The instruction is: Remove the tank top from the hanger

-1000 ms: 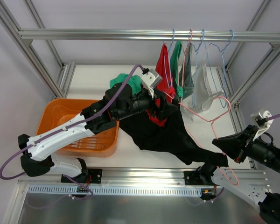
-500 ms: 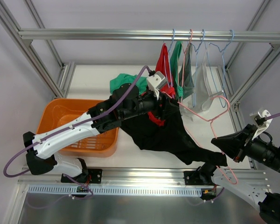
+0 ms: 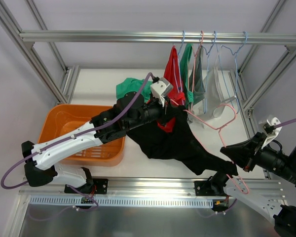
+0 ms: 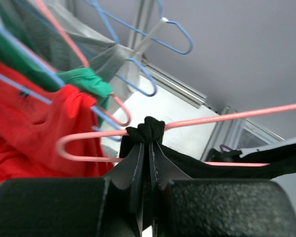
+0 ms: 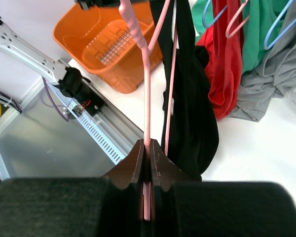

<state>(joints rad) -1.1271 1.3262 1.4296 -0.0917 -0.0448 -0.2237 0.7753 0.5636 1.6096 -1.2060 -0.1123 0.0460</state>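
My left gripper [image 4: 148, 146] is pinched shut on a bunched fold of the black tank top [image 3: 173, 143], right where the strap wraps over the wire of the pink hanger [image 4: 227, 117]. My right gripper [image 5: 148, 148] is clamped tight on the other end of that hanger, with the pink wire running straight out between its fingers. The hanger is off the rail [image 3: 113, 36] and stretched between my 2 arms above the worktop [image 3: 98, 84]. The tank top is on it, draped down from the wire near the middle of the worktop, with its lower edge close to my right gripper. An orange basket [image 3: 53, 117] sits on the left under my left arm. On the rail behind hang a red top [image 3: 173, 69], a green top [image 3: 187, 58] and a grey top [image 3: 200, 76] on blue and pink hangers. Another green garment [image 3: 128, 87] lies behind my left arm.
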